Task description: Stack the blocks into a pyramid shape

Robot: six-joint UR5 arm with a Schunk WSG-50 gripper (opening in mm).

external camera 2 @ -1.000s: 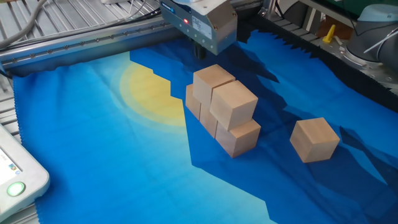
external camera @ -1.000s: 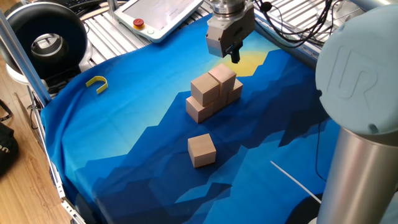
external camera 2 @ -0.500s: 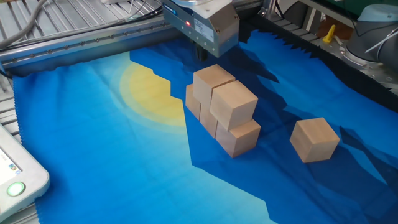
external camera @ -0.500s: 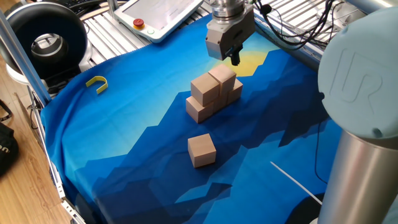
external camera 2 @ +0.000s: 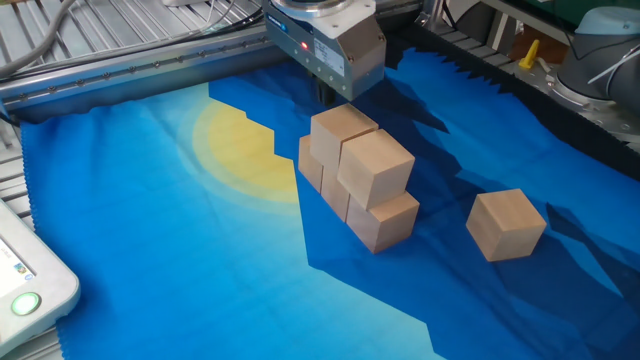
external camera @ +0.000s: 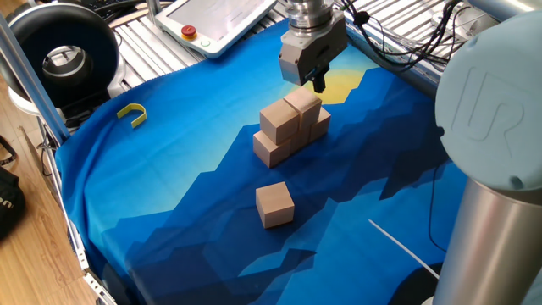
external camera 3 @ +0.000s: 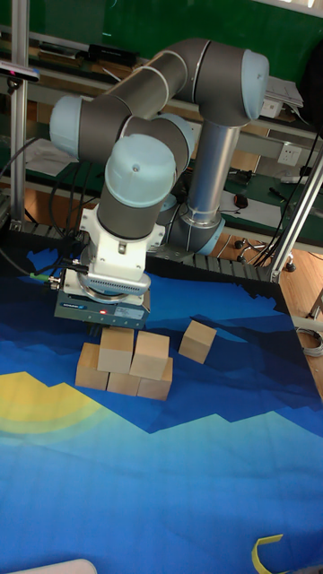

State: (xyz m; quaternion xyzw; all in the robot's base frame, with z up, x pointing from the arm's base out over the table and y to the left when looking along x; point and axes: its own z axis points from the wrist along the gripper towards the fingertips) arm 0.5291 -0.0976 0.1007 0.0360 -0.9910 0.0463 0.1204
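While five cubes sit stacked mid-cloth, one lies apart:
Blocks: the stack (external camera: 290, 127) has three cubes in a bottom row and two on top, touching, near the yellow sun patch; the loose block (external camera: 274, 204) lies well apart on the blue cloth (external camera: 169, 195).
Count: six tan cubes in all, one yellow hook (external camera: 132, 113) near the cloth's edge.
Arm pose: the arm (external camera 3: 144, 143) bends down over the desk, wrist vertical, with the hand (external camera: 317, 81) pointing straight down just behind the stack's top row, above it and touching nothing.
Hand state: it carries nothing; how far the fingers are parted I cannot tell.
Hidden: the fingertips are masked by the hand's body in the other fixed view and the tall view; the far bottom cube is mostly covered by its neighbours.
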